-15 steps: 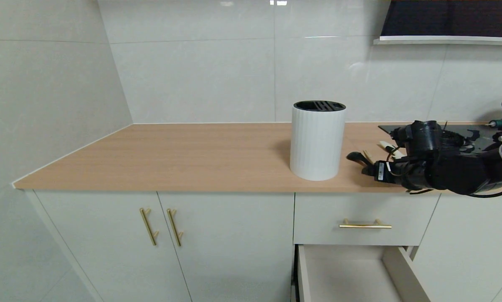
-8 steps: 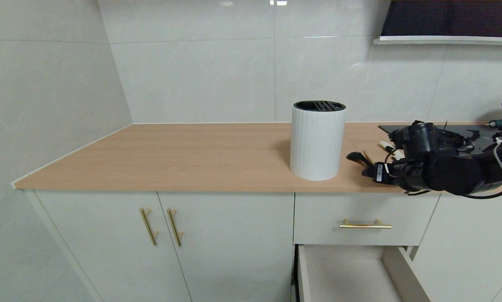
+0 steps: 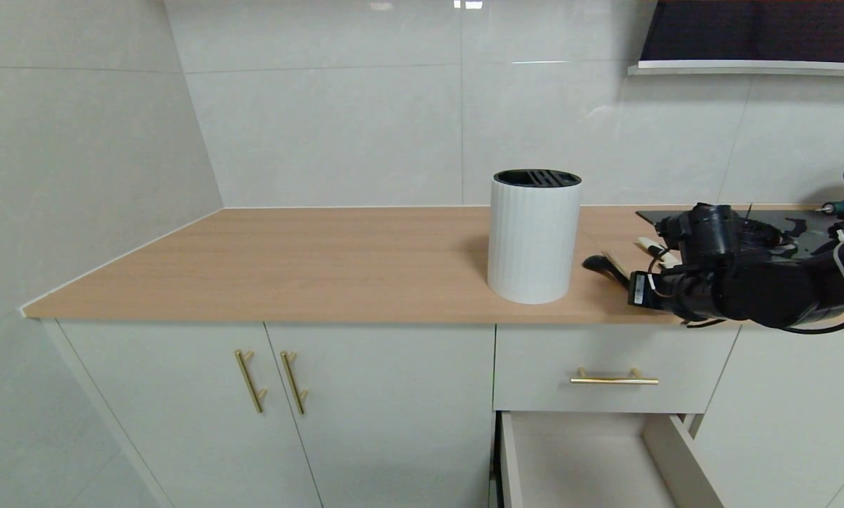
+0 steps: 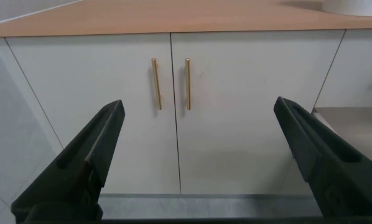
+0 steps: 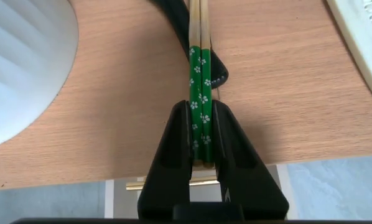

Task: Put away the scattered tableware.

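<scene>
A pair of green flower-patterned chopsticks [image 5: 199, 74] lies across a black utensil [image 5: 218, 71] on the wooden counter [image 3: 323, 261]. My right gripper [image 5: 201, 111] is shut on the chopsticks near their thick ends. In the head view this gripper [image 3: 630, 286] sits at the counter's front edge, just right of the white ribbed utensil holder [image 3: 533, 236], with the chopsticks [image 3: 611, 261] and the black utensil [image 3: 595, 263] pointing toward the holder. My left gripper [image 4: 198, 106] hangs low and open, facing the cabinet doors [image 4: 173, 118], nothing between its fingers.
A white utensil [image 3: 651, 247] lies by the black hob [image 3: 782, 229] at the counter's right. Below the gripper is a shut drawer with a gold handle [image 3: 614, 379], and under it a pulled-out drawer [image 3: 584, 458]. The counter left of the holder is bare.
The right gripper's dark fingertip that stuck out toward the holder no longer shows, and the chopsticks' far ends have shifted slightly left. The left arm is still.
</scene>
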Tool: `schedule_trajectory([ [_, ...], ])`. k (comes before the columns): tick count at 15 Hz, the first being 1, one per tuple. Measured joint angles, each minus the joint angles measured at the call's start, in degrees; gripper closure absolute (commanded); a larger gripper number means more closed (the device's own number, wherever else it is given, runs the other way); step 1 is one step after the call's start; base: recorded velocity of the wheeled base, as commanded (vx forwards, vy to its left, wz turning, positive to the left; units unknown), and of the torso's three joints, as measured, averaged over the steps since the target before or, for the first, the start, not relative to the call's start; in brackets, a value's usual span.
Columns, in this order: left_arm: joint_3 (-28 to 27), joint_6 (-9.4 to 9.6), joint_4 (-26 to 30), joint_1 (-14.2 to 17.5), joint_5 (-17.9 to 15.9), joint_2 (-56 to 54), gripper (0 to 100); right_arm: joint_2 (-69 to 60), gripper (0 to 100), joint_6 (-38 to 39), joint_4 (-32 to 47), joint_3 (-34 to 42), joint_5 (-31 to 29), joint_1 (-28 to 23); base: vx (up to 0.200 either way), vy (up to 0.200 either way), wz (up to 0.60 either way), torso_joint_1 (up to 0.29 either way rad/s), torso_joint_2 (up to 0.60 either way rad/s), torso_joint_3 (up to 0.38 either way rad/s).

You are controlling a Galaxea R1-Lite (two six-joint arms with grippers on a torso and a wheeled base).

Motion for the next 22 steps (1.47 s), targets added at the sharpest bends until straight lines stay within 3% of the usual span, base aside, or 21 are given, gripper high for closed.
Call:
schedule_trajectory([
  [5, 0.00, -0.02, 0.00, 0.00, -0.02, 0.00, 0, -3.99, 100, 2.16, 0.28, 0.96, 0.00, -0.24, 0.000, 0.000, 0.00, 0.000, 0.00, 0.000],
  [10, 0.00, 0.00, -0.02, 0.00, 0.00, 0.00, 0, -16.58, 100, 3.06, 3.35, 9.09, 1.62, 1.60, 0.000, 0.000, 0.00, 0.000, 0.00, 0.000],
  [13, 0.00, 0.00, 0.00, 0.00, 0.00, 0.00, 0, -26.50, 100, 3.12, 18.86, 11.72, 8.11, 3.21, 0.000, 0.000, 0.00, 0.000, 0.00, 0.000],
  [16, 0.00, 0.00, 0.00, -0.02, -0.02, 0.00, 0, -35.08, 100, 2.35, 28.32, 12.48, 14.91, 3.86, 0.000, 0.000, 0.00, 0.000, 0.00, 0.000],
  [18, 0.00, -0.02, 0.00, 0.00, -0.02, 0.00, 0, -39.57, 100, -2.24, 35.39, 13.25, 19.86, 3.91, 0.000, 0.000, 0.00, 0.000, 0.00, 0.000],
  [22, 0.00, 0.00, 0.00, 0.00, -0.02, 0.00, 0, -41.69, 100, -6.14, 36.64, 15.30, 22.19, 4.47, 0.000, 0.000, 0.00, 0.000, 0.00, 0.000],
])
